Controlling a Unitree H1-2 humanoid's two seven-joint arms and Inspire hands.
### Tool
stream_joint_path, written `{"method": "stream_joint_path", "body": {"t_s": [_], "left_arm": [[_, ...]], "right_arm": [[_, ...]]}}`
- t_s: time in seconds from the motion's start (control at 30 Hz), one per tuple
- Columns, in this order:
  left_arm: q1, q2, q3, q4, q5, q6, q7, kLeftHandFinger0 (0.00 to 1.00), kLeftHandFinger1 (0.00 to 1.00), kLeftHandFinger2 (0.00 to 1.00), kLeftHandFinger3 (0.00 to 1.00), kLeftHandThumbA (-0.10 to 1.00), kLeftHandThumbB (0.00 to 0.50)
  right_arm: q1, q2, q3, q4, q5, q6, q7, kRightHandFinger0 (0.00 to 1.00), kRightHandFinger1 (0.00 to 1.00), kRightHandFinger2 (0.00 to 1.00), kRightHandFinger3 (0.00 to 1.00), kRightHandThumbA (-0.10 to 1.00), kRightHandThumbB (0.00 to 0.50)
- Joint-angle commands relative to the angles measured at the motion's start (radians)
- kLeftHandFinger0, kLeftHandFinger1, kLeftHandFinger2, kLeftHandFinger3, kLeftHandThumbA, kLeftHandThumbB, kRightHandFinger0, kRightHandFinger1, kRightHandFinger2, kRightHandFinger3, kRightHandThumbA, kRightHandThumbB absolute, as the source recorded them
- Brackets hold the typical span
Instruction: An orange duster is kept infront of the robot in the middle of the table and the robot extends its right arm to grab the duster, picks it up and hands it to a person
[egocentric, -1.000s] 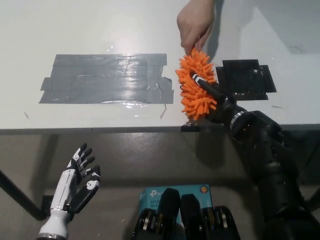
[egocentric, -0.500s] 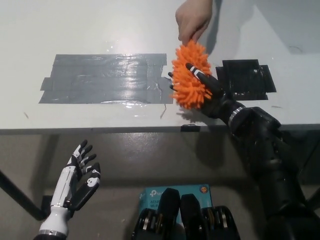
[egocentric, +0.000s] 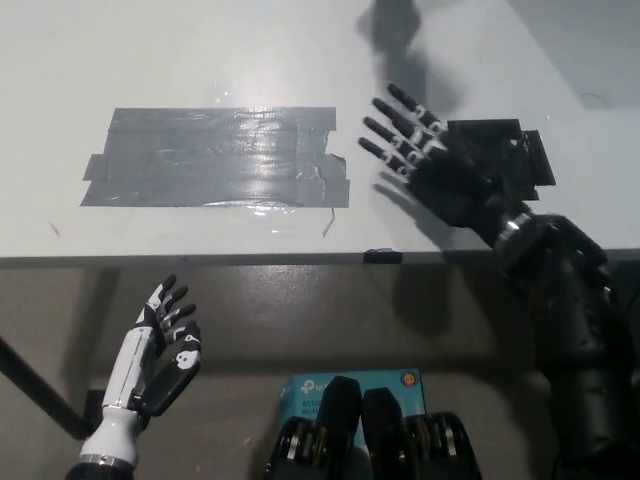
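Observation:
My black right hand is stretched out over the white table, open, palm up, fingers spread, holding nothing. The orange duster is out of view. Only a dark shadow lies on the table near the top edge beyond the hand. My white left hand rests low at the lower left, below the table's front edge, open with its fingers apart.
A wide patch of grey tape covers the table left of my right hand. A smaller black tape patch lies under and right of that hand. A blue box sits on the floor below the table edge.
The person's hand has taken the orange duster away and both have left the picture. My right hand has opened, fingers now spread and empty. The left hand has barely moved.

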Motion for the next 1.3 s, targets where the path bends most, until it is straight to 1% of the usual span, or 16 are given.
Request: {"method": "stream_joint_path", "body": {"t_s": [0.0,0.13,0.3,0.33,0.4,0.43,0.5,0.53,0.6,0.67,0.7,0.77,0.9,1.07,1.1,1.27], "left_arm": [[-0.035,0.011,-0.002,-0.020,-0.009,-0.019,-0.015,0.79,0.87,0.97,1.00,0.29,0.108],[-0.006,-0.005,-0.014,-0.014,0.012,-0.029,-0.003,0.79,0.87,0.97,1.00,0.29,0.116],[0.035,-0.019,-0.025,-0.019,0.015,-0.027,-0.005,0.80,0.89,0.98,1.00,0.28,0.124],[0.035,-0.020,-0.026,-0.013,0.018,-0.035,-0.002,0.79,0.88,0.96,1.00,0.28,0.135],[0.034,-0.022,-0.025,-0.008,0.016,-0.040,0.000,0.79,0.87,0.95,1.00,0.29,0.132],[0.032,-0.021,-0.025,-0.003,0.016,-0.042,-0.001,0.79,0.87,0.95,1.00,0.30,0.124],[0.028,-0.020,-0.025,0.004,0.020,-0.046,-0.001,0.79,0.87,0.94,1.00,0.34,0.127],[0.029,-0.020,-0.025,0.003,0.020,-0.043,-0.001,0.79,0.87,0.94,1.00,0.36,0.125],[0.045,-0.022,-0.028,0.006,0.017,-0.048,-0.005,0.81,0.90,0.97,1.00,0.58,0.130],[0.046,-0.022,-0.027,0.011,0.011,-0.060,-0.010,0.86,0.94,1.00,1.00,0.79,0.149],[0.045,-0.022,-0.027,0.013,0.010,-0.062,-0.010,0.86,0.94,1.00,1.00,0.79,0.149],[0.046,-0.020,-0.027,0.022,-0.013,-0.088,-0.026,0.93,1.00,1.00,1.00,0.90,0.151],[0.042,-0.014,-0.032,0.027,-0.035,-0.090,-0.050,1.00,1.00,1.00,1.00,1.00,0.176],[0.047,0.000,-0.048,0.011,-0.040,-0.040,-0.082,1.00,1.00,1.00,1.00,1.00,0.252],[0.048,0.008,-0.052,0.009,-0.032,-0.037,-0.087,1.00,1.00,1.00,1.00,1.00,0.290],[0.046,0.022,-0.063,-0.001,-0.023,-0.015,-0.105,1.00,1.00,1.00,1.00,1.00,0.279]], "right_arm": [[0.176,-0.065,0.050,-0.446,0.057,0.010,0.011,1.00,1.00,1.00,1.00,0.90,0.443],[0.403,-0.139,0.080,-0.718,0.279,0.010,0.006,1.00,1.00,1.00,1.00,0.87,0.462],[0.579,-0.157,0.045,-0.853,0.318,0.010,0.063,1.00,1.00,1.00,1.00,0.86,0.442],[0.611,-0.122,0.019,-0.890,0.260,-0.004,0.039,1.00,1.00,1.00,1.00,0.89,0.347],[0.646,-0.075,-0.003,-0.930,0.188,-0.036,0.000,1.00,1.00,1.00,1.00,0.91,0.340],[0.676,-0.040,-0.003,-0.929,0.111,-0.116,-0.022,1.00,1.00,1.00,1.00,0.99,0.295],[0.705,-0.008,0.012,-0.887,-0.019,-0.259,-0.033,0.99,1.00,1.00,1.00,1.00,0.261],[0.709,-0.005,0.016,-0.875,-0.053,-0.284,-0.043,0.98,1.00,1.00,1.00,1.00,0.275],[0.748,0.006,0.048,-0.797,-0.296,-0.483,-0.103,0.99,1.00,1.00,1.00,1.00,0.216],[0.759,0.004,0.076,-0.729,-0.439,-0.596,-0.150,1.00,1.00,1.00,1.00,0.96,0.223],[0.760,0.003,0.080,-0.720,-0.457,-0.611,-0.156,1.00,1.00,1.00,1.00,0.96,0.223],[0.762,-0.020,0.125,-0.637,-0.572,-0.673,-0.196,1.00,1.00,1.00,1.00,1.00,0.238],[0.739,-0.057,0.177,-0.550,-0.637,-0.681,-0.222,1.00,1.00,1.00,1.00,1.00,0.313],[0.732,-0.081,0.207,-0.540,-0.659,-0.666,-0.232,1.00,1.00,1.00,1.00,1.00,0.278],[0.725,-0.084,0.214,-0.530,-0.662,-0.669,-0.235,1.00,1.00,1.00,1.00,1.00,0.282],[0.719,-0.095,0.231,-0.525,-0.665,-0.670,-0.250,1.00,1.00,1.00,1.00,1.00,0.280]]}}
